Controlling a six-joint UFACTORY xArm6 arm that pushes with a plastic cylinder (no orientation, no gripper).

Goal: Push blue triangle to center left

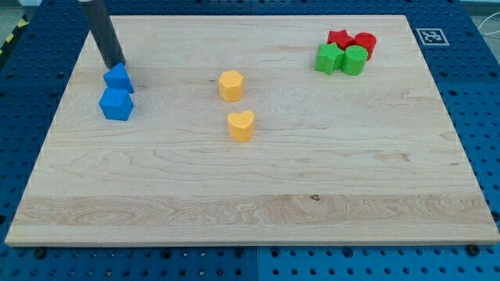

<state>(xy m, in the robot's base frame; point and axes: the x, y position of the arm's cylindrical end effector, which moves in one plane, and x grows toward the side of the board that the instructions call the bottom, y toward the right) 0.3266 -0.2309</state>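
Note:
The blue triangle [118,78] lies on the wooden board near its upper left. My tip [115,64] stands just above the triangle's top edge, touching or nearly touching it. A blue cube-like block [116,104] sits right below the triangle, close against it.
A yellow hexagon block [230,85] and a yellow heart [241,125] lie near the board's middle. At the upper right a red star [338,39], a red cylinder [365,43], a green star [329,58] and a green cylinder [355,60] cluster together. The board's left edge [55,125] is close to the blue blocks.

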